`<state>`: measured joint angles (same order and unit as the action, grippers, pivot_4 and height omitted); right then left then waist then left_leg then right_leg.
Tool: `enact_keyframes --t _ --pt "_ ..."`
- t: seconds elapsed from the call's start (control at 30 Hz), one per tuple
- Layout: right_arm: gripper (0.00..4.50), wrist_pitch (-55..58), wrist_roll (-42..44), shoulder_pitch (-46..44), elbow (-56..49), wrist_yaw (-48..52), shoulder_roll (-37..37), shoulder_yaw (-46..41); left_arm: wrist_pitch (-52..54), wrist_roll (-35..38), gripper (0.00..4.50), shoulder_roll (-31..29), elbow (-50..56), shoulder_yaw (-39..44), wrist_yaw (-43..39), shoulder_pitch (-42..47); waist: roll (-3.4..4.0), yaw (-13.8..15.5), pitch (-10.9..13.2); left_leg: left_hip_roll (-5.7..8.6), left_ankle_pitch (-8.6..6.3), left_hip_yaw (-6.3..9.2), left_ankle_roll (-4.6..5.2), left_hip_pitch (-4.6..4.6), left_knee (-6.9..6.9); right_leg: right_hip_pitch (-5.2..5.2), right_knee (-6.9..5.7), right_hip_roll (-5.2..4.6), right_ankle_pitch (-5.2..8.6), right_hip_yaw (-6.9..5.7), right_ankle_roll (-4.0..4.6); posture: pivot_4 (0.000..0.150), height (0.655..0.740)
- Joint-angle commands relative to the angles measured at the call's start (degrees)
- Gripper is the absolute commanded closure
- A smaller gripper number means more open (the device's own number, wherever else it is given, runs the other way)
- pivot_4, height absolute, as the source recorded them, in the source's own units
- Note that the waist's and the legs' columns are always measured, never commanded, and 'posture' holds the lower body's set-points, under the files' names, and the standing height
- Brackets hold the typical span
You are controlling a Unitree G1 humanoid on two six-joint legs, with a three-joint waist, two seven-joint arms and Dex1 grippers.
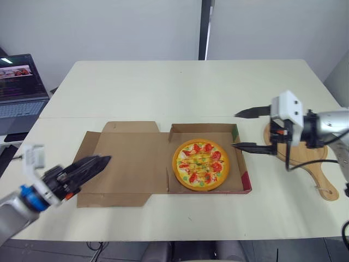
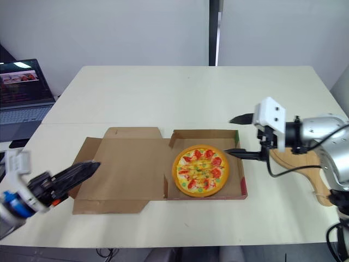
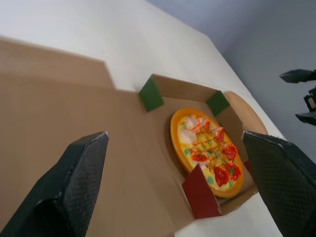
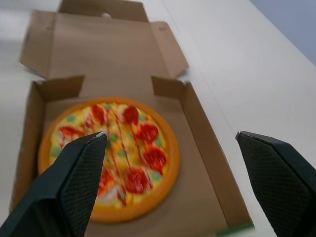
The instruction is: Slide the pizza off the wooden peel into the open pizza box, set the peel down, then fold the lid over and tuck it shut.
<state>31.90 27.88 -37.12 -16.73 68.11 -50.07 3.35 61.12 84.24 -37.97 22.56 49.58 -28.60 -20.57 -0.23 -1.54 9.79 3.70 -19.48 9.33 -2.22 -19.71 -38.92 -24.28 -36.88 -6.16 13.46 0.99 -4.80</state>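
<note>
Round orange-rimmed pizza (image 1: 200,164), red and green toppings, lies flat in tray of open brown cardboard pizza box (image 1: 125,164), frame centre. Lid spread flat toward frame left, flaps out. Light wooden peel (image 1: 316,177) flat at frame right, just beside box, handle toward lower right.

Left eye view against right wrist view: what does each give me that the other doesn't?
Left eye view: the wooden peel lying on the table to the right of the box, the left gripper open at the left edge of the flat lid, and a laptop off the table's left. Right wrist view: a look along the right gripper, its open fingers wide apart, facing the pizza. Both: the pizza in the box, lid unfolded flat.
</note>
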Motion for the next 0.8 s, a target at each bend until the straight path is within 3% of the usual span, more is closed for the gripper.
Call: enact_keyframes --t 0.03,0.17,0.3,0.5,0.8 --pt "0.01 4.5 3.0 -6.1 0.4 2.6 1.9 2.8 -0.9 9.9 0.0 3.2 0.7 5.1 6.3 -8.9 -0.06 0.0 0.0 -0.03 0.0 -0.01 0.0 0.0 0.02 0.0 0.0 0.01 0.01 -0.03 0.02 0.15 0.74" --pt "0.01 7.5 4.1 -11.5 1.9 4.2 4.6 5.2 -2.3 18.5 0.0 7.5 2.4 4.1 11.6 -21.2 -0.11 0.4 0.0 -0.14 -0.02 -0.06 -0.02 -0.01 0.02 -0.02 0.01 0.08 0.01 -0.05 0.08 0.15 0.74" --pt "0.01 4.7 1.5 -12.3 3.8 6.1 5.4 7.4 -5.7 22.6 0.0 10.7 4.1 0.8 17.0 -27.3 -0.17 1.3 -0.1 -0.12 -0.03 -0.08 0.0 -0.01 0.02 0.01 0.02 0.08 0.01 -0.07 0.08 0.15 0.74" --pt "0.01 2.1 -0.2 -12.6 6.0 7.5 6.1 8.5 -12.6 27.4 0.0 15.5 5.4 -6.0 24.8 -28.0 -0.16 1.4 -0.1 -0.16 -0.03 -0.15 -0.01 0.01 0.02 0.0 0.02 0.14 0.02 -0.05 0.1 0.15 0.74" --pt "0.01 2.3 -0.4 -13.6 6.3 8.2 6.7 8.4 -19.6 28.8 0.0 19.2 1.5 -13.6 32.5 -20.3 -0.17 1.4 -0.1 -0.09 -0.05 -0.18 -0.07 0.02 0.03 -0.01 0.03 0.38 0.0 -0.04 0.17 0.15 0.74"
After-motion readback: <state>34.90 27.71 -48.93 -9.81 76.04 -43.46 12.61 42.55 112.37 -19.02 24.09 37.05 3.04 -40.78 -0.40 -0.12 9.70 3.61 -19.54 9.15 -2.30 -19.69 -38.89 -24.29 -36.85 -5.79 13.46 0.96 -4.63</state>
